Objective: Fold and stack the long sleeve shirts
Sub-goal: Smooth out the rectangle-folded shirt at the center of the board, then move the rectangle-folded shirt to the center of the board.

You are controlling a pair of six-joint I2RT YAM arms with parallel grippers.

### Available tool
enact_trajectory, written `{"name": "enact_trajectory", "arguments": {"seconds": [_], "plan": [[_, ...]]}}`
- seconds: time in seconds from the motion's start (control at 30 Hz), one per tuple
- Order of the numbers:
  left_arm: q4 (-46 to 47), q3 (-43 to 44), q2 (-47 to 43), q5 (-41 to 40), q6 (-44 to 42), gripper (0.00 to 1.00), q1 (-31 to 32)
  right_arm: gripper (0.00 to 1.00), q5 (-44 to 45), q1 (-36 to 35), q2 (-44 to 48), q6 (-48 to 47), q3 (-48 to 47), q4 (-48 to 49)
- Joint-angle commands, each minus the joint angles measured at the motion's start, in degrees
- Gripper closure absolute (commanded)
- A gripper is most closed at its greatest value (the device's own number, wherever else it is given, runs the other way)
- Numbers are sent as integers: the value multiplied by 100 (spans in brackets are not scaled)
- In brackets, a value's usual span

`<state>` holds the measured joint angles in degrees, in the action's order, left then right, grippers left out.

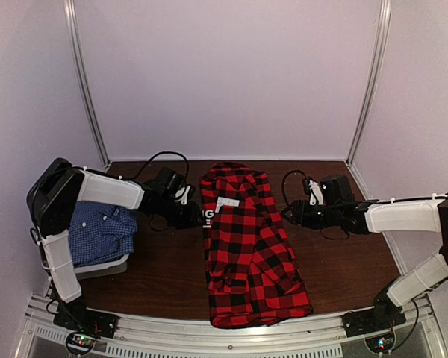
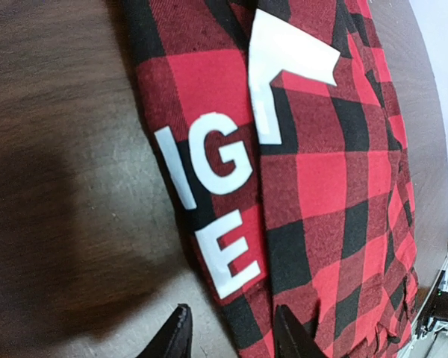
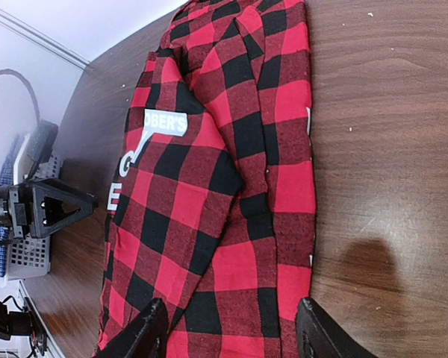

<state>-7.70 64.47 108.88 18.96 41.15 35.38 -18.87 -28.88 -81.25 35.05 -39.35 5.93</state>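
At the far left, the blue-and-white check shirt [image 1: 101,233] sits bunched on the pale grey basket [image 1: 108,267], partly behind the left arm [image 1: 60,224]. The left gripper [image 1: 196,216] hangs over the dark wooden table [image 1: 164,276] at the left edge of the red-and-black plaid shirt [image 1: 250,246]. In its wrist view the black fingertips [image 2: 175,337] stand apart, pinching nothing, and the shirt's edge with white lettering [image 2: 216,160] lies flat beneath the gap. The plaid shirt is spread lengthwise down the middle of the table, collar toward the back wall, with a white printed design [image 1: 228,202] near the top and its hem at the near edge. The right gripper [image 1: 287,212] hovers just beside the shirt's right side, its jaws spread wide and empty above the cloth.
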Motion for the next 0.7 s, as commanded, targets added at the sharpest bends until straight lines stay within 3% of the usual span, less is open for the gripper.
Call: {"name": "enact_trajectory", "arguments": {"seconds": [0.0,0.33,0.67], "plan": [[20,366,258,-143,-100,62,22,40,324,-3,321,24,197,-41],[-217,964,819,-422,-160,67,30,39,554,-2,633,45,286,-101],[-617,1844,1440,-750,-63,93,-14,38,470,2,625,28,246,-82]]}}
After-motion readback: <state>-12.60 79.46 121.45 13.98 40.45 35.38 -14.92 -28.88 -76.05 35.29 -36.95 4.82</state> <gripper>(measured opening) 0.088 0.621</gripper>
